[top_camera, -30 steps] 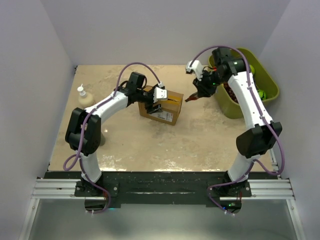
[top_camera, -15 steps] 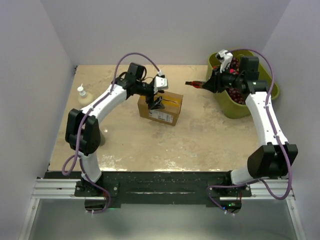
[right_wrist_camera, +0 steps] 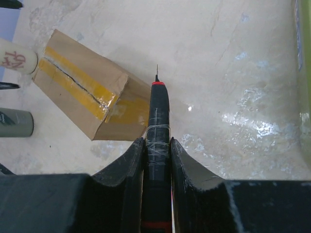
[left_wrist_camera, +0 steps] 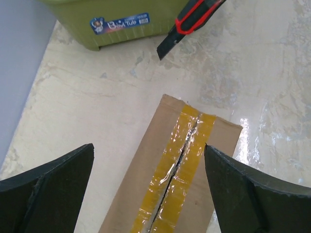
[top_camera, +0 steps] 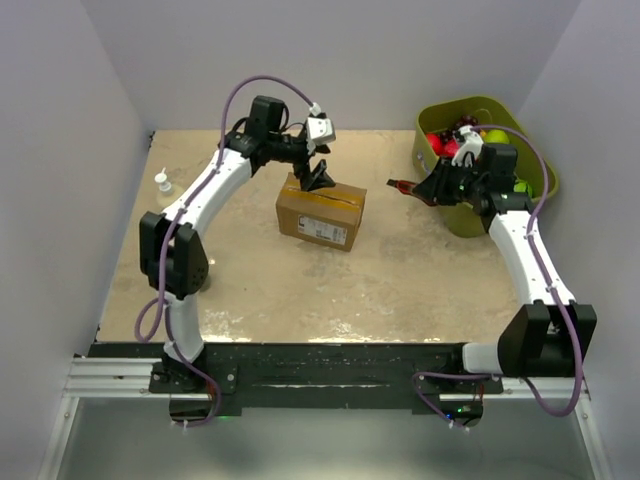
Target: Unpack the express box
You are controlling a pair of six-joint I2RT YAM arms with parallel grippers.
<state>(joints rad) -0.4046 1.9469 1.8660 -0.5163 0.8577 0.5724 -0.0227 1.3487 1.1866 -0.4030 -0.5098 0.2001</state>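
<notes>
The express box is a brown carton in the middle of the table, white label on its near side. Its yellow tape is slit along the seam between the top flaps, and the flaps lie closed. My left gripper is open and empty, hovering well above the box. My right gripper is shut on a black and red utility knife, its blade pointing left toward the box, well to the right of it. The knife tip also shows in the left wrist view.
A green tub with red and green items stands at the back right, behind my right gripper. A pump bottle stands at the left edge. A grey cylinder shows left of the box in the right wrist view.
My right gripper with the knife pulled back from the box toward the tub, then came down a little. My left gripper lifted off the box top and moved back.
</notes>
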